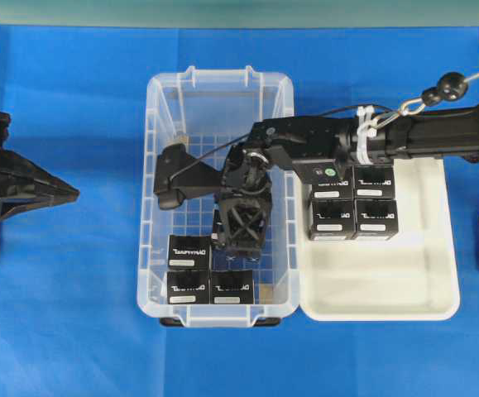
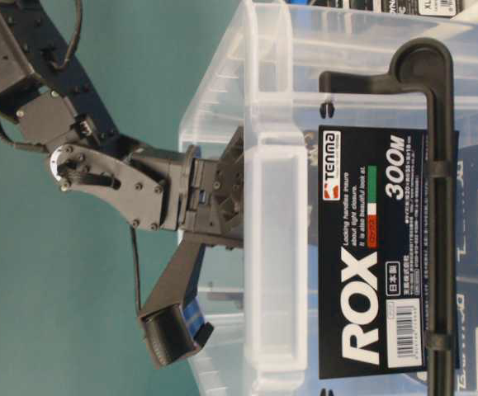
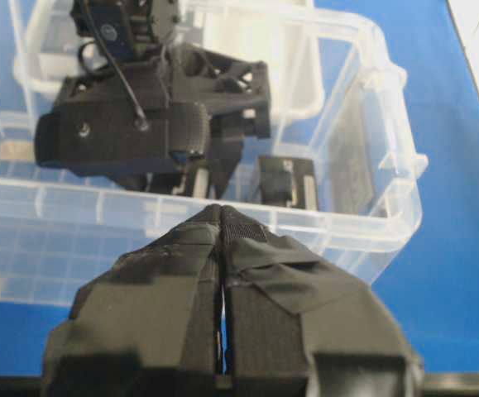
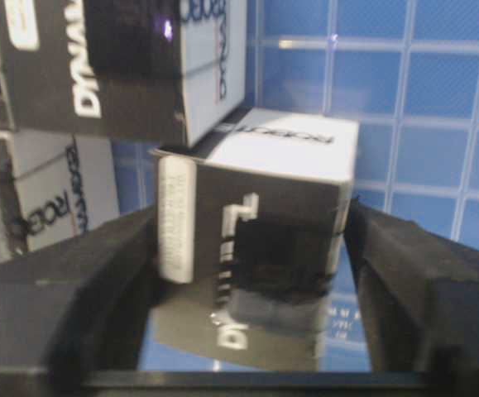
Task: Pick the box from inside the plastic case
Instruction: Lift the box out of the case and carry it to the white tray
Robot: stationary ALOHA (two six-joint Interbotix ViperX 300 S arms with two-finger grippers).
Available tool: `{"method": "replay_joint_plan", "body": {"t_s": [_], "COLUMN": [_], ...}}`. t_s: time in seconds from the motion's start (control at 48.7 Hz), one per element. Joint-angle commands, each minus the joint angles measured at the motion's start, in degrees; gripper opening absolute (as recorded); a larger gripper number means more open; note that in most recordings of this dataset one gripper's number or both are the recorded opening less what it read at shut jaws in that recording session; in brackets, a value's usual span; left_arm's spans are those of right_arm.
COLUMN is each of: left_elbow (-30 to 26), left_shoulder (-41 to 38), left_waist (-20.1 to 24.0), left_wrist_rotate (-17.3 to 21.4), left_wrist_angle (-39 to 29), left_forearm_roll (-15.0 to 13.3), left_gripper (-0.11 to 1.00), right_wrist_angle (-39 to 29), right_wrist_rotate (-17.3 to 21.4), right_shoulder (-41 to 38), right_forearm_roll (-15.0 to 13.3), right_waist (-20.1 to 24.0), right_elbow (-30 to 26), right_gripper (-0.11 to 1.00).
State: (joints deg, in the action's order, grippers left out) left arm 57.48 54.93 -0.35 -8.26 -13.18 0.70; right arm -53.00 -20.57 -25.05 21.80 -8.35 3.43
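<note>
The right gripper (image 4: 251,248) reaches down inside the plastic case (image 1: 156,165), its jaws set on either side of the box (image 4: 256,215) and touching or almost touching its side faces; a firm clamp cannot be confirmed. The box sits between the fingers (image 4: 413,281), slightly tilted, its pale label strip running along the face nearest the left finger. More black boxes (image 4: 98,66) lie just beyond it. The left gripper (image 3: 222,273) is closed, outside the case.
</note>
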Motion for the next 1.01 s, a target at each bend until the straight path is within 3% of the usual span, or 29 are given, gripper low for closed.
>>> {"method": "replay_joint_plan", "body": {"t_s": [0.0, 0.164, 0.369, 0.677, 0.841, 0.985], "left_elbow": [-0.62, -0.7, -0.79, -0.97, -0.97, -0.97], "left_shoulder": [-0.09, 0.44, 1.14, 1.76, 2.2, 2.2], "left_waist": [0.09, 0.09, 0.18, 0.26, 0.26, 0.26], "left_wrist_rotate": [0.09, 0.18, 0.18, 0.0, 0.0, -0.09], "left_wrist_angle": [0.26, 0.26, -0.09, -1.05, -1.14, -1.14], "left_forearm_roll": [0.18, 0.18, 0.18, 0.18, 0.18, 0.18], "left_gripper": [-0.03, -0.03, -0.03, -0.03, -0.03, -0.03], "right_wrist_angle": [-0.18, -2.99, -13.54, -23.47, -30.15, -33.57], "right_wrist_rotate": [0.0, 0.18, 0.7, 2.55, 5.98, 8.0], "right_shoulder": [0.79, 3.16, 7.29, 12.92, 17.23, 22.41], "right_forearm_roll": [0.0, 0.0, 0.0, 0.0, 0.0, 0.0], "right_waist": [-0.53, -2.46, -5.36, -7.12, -6.86, -5.8], "right_elbow": [-2.29, -6.68, -14.41, -22.68, -23.91, -20.65], "right_gripper": [0.68, 0.64, 0.63, 0.62, 0.62, 0.62]}}
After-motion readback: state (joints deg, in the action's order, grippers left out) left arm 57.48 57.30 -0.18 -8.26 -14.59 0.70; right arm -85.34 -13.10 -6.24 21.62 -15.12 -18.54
